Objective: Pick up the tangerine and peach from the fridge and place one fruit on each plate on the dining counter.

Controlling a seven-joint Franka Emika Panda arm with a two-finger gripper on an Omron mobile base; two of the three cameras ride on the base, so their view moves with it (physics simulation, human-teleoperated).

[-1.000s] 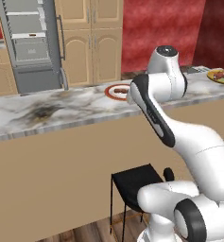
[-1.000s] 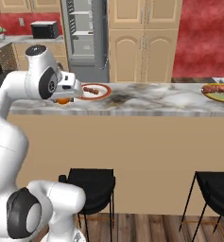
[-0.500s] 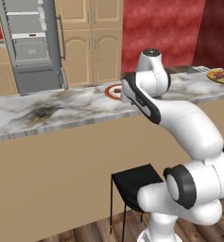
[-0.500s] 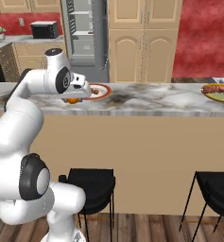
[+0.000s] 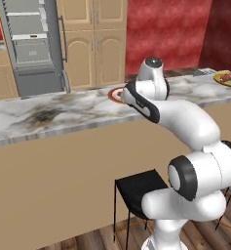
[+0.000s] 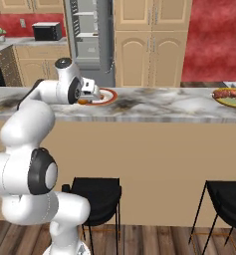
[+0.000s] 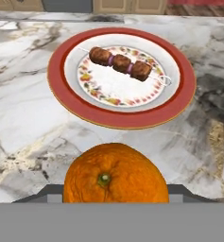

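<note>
In the hand view we saw the tangerine low in the centre of the frame, seated between the dark fingers of the gripper, which was closed on it. Above it in that frame lay the red-rimmed plate, white inside with a flowered ring and a skewer of brown food pieces across its upper half. The fruit was not over the plate; it sat just short of the near rim, above the marbled dining counter.

In the right base view we saw the gripper at centre left, beside the plate's left edge, with an orange speck under it. The second plate sat at the far right edge. The fridge stood open at upper centre behind the counter.
</note>
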